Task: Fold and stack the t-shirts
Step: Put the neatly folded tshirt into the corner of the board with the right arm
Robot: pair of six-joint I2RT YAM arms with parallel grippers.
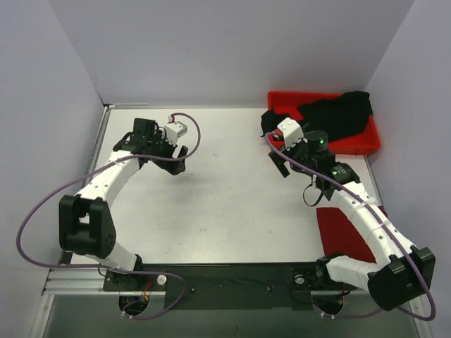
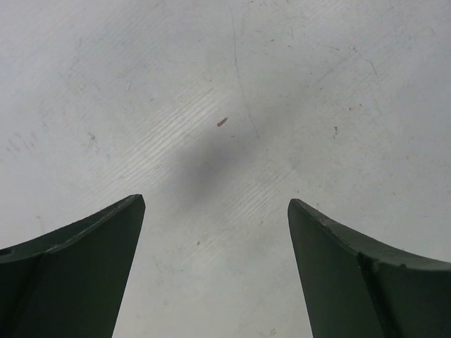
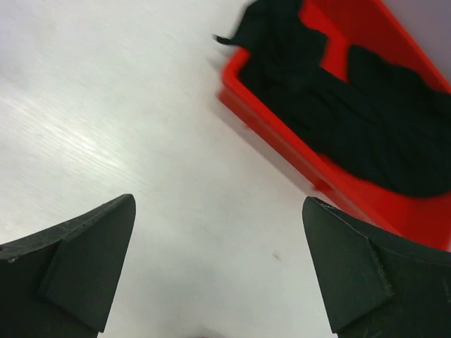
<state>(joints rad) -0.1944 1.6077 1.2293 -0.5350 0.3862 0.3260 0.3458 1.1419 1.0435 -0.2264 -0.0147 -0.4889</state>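
A black t-shirt (image 1: 338, 113) lies crumpled in the red tray (image 1: 283, 101) at the back right, with one end hanging over the tray's left rim. A dark red t-shirt (image 1: 343, 232) lies folded flat on the table at the right, beside my right arm. No blue shirt is in view. My right gripper (image 1: 282, 166) is open and empty over bare table, just left of the tray. In the right wrist view the gripper (image 3: 218, 201) faces the tray (image 3: 282, 144) and the black shirt (image 3: 366, 134). My left gripper (image 1: 179, 163) is open and empty at the back left, and the left wrist view (image 2: 216, 204) shows only bare table.
White walls close the table at the back and on both sides. The table (image 1: 225, 204) is a pale grey board. Purple cables loop from both arms. The arm bases sit on a black rail (image 1: 225, 276) at the near edge.
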